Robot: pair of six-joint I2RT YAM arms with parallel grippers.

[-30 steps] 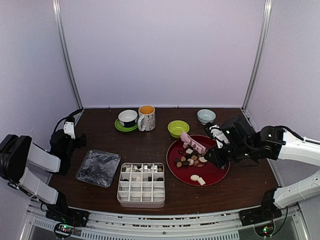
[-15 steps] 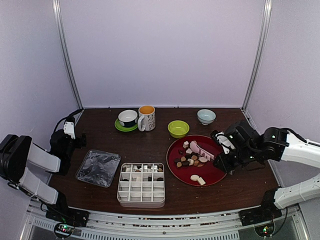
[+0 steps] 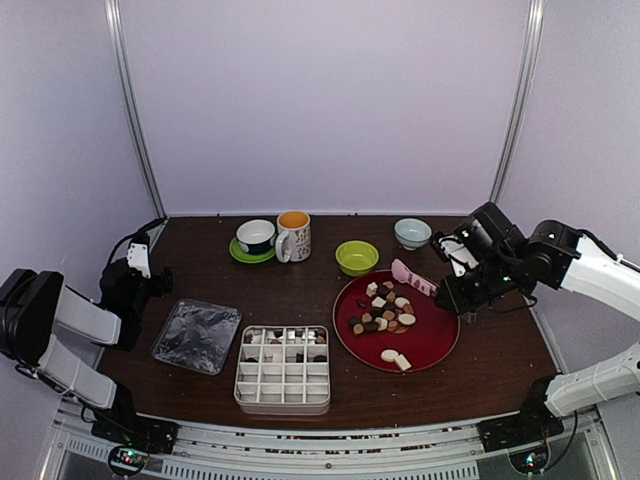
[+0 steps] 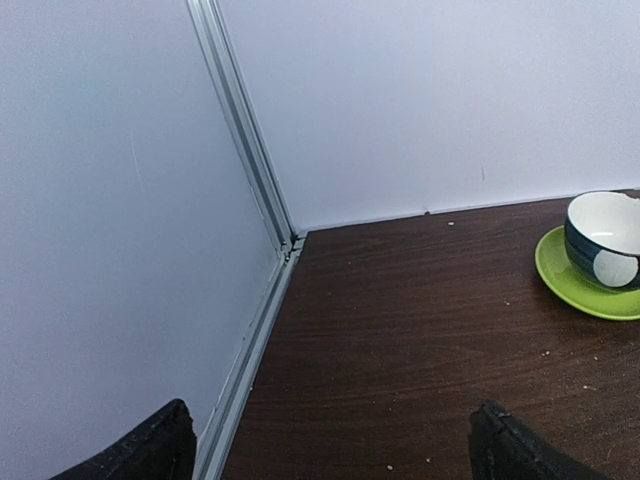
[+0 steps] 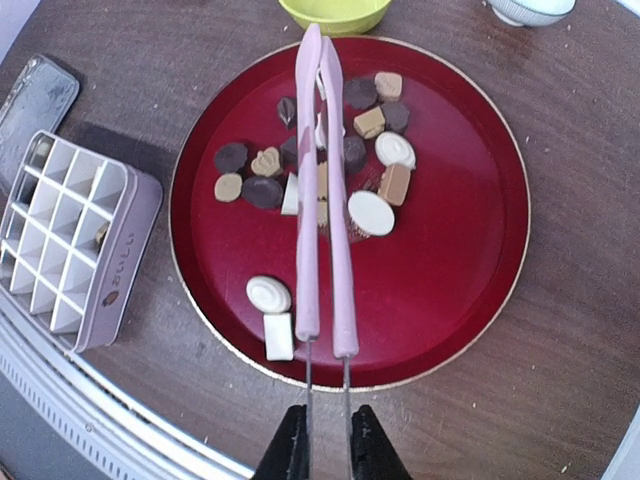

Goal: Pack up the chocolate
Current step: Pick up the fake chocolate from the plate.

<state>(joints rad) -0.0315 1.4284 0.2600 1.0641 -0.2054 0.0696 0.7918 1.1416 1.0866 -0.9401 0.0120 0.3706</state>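
The chocolate (image 3: 385, 318) lies as small brown, tan and cream pieces on a red plate (image 3: 442, 345). A few more pieces sit in the back cells of a white grid box (image 3: 284, 368). My right gripper (image 3: 458, 290) is shut on the wire handles of pink tongs (image 3: 413, 278). In the right wrist view the right gripper (image 5: 327, 452) holds the tongs (image 5: 322, 200) above the chocolate (image 5: 371, 212) and the plate (image 5: 470, 250). The tongs' tips are almost together and no piece shows between them. My left gripper (image 4: 330, 450) is open over bare table at the far left (image 3: 145, 272).
A shiny lid (image 3: 197, 335) lies left of the box (image 5: 60, 240). Along the back stand a cup on a green saucer (image 3: 256, 238) (image 4: 600, 250), a mug (image 3: 294, 235), a green bowl (image 3: 357, 257) and a pale blue bowl (image 3: 412, 232). Walls close in both sides.
My right gripper has risen and drawn back to the right, carrying the tongs from the plate's middle to above its back right. The tongs' arms have come closer together. The left arm is still.
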